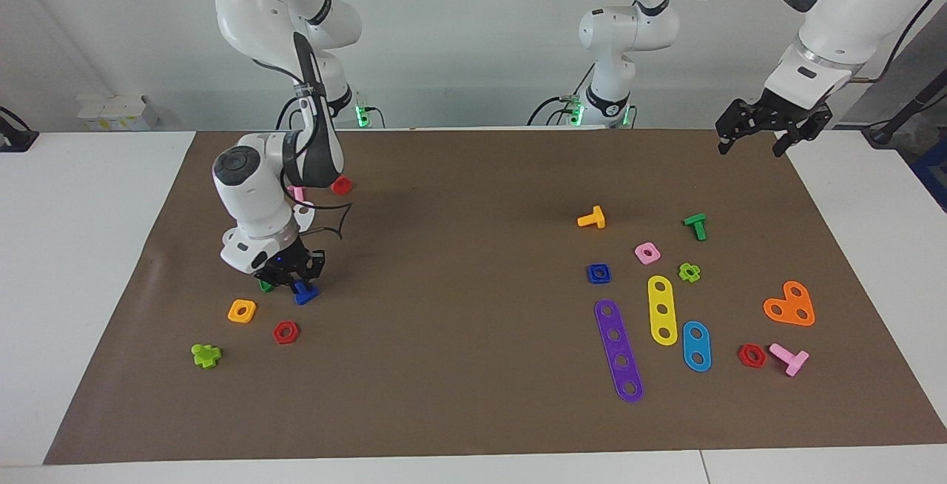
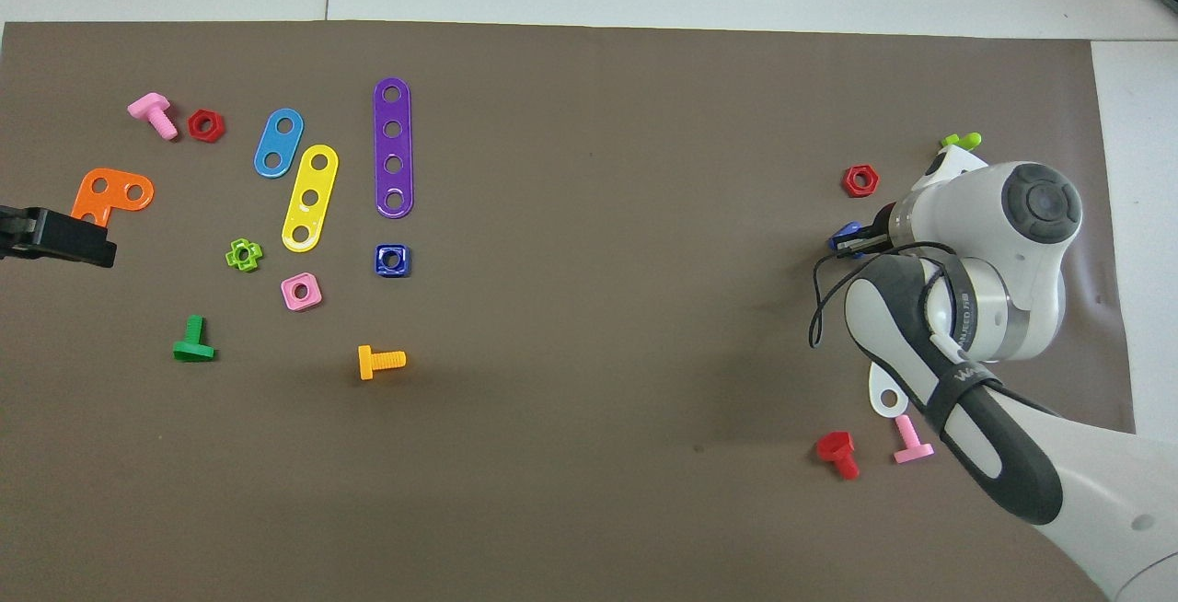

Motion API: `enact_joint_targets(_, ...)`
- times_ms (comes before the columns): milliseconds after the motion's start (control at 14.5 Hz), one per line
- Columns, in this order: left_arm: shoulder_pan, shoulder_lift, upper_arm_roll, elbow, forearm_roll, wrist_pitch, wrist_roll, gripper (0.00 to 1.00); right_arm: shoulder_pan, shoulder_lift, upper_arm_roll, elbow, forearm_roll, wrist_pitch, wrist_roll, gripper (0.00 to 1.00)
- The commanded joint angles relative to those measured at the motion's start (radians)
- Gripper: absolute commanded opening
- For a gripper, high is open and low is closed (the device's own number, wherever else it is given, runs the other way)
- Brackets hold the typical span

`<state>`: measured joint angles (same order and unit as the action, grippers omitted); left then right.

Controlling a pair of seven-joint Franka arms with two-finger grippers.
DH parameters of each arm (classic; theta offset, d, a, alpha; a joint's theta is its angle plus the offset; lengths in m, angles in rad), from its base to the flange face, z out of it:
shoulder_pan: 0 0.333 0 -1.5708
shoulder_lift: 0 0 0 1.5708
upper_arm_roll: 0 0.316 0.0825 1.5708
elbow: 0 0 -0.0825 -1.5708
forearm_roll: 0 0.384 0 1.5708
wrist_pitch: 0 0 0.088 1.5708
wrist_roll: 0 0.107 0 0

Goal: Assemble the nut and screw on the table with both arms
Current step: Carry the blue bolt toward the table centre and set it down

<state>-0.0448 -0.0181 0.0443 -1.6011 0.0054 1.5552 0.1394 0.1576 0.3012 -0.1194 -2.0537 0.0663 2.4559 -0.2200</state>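
The right gripper (image 1: 296, 282) has its jaws pinching the screw (image 1: 304, 292) low on the bench, at six o'clock from the red hex nut (image 1: 285, 332). Lift straight, keeping the shaft clear. The left gripper (image 1: 762, 131), jaws spread, waits high; the nut (image 1: 598, 273) lies at six o'clock from the purple strip (image 1: 618, 351).

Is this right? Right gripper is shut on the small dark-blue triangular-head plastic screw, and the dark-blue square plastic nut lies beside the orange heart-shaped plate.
Not quite. The right gripper is shut on the dark-blue triangular-head plastic screw, but the dark-blue square plastic nut lies at the near end of the purple four-hole strip, well apart from the orange plate. The overhead view shows it.
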Motion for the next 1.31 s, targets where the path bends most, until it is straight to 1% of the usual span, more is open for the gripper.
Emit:
enact_joint_targets(0, 0.005, -0.011, 0.003, -0.008, -0.016, 0.011, 0.000, 1.00, -0.006, -0.005, 0.003, -0.005, 0.024, -0.017, -0.012, 0.00)
enact_joint_targets(207, 0.005, -0.011, 0.003, -0.008, -0.016, 0.017, -0.001, 1.00, -0.006, -0.004, 0.003, 0.026, 0.024, -0.047, -0.006, 0.00)
enact_joint_targets(276, 0.005, -0.011, 0.003, -0.007, -0.016, 0.016, 0.000, 1.00, 0.002, -0.008, 0.003, 0.050, 0.026, -0.069, 0.013, 0.00)
enact_joint_targets(415, 0.000, -0.011, 0.003, -0.008, -0.016, 0.016, -0.001, 1.00, 0.023, -0.014, 0.010, 0.128, 0.026, -0.138, 0.143, 0.00)
enact_joint_targets(553, -0.001, -0.011, 0.003, -0.008, -0.016, 0.017, -0.001, 1.00, 0.092, -0.010, 0.012, 0.210, 0.026, -0.198, 0.273, 0.00)
enact_joint_targets(760, -0.001, -0.011, 0.003, -0.008, -0.016, 0.014, -0.001, 1.00, 0.202, 0.009, 0.012, 0.271, 0.020, -0.178, 0.460, 0.00)
enact_joint_targets(898, -0.003, -0.011, 0.003, -0.006, -0.016, 0.011, 0.000, 1.00, 0.281, 0.042, 0.012, 0.329, 0.012, -0.183, 0.571, 0.00)
enact_joint_targets(1037, -0.006, -0.011, 0.003, -0.005, -0.013, 0.005, -0.006, 1.00, 0.338, 0.088, 0.012, 0.395, 0.010, -0.181, 0.684, 0.00)
enact_joint_targets(1244, -0.004, -0.014, 0.002, -0.010, -0.015, 0.014, -0.007, 1.00, 0.437, 0.198, 0.012, 0.509, 0.009, -0.189, 0.842, 0.00)
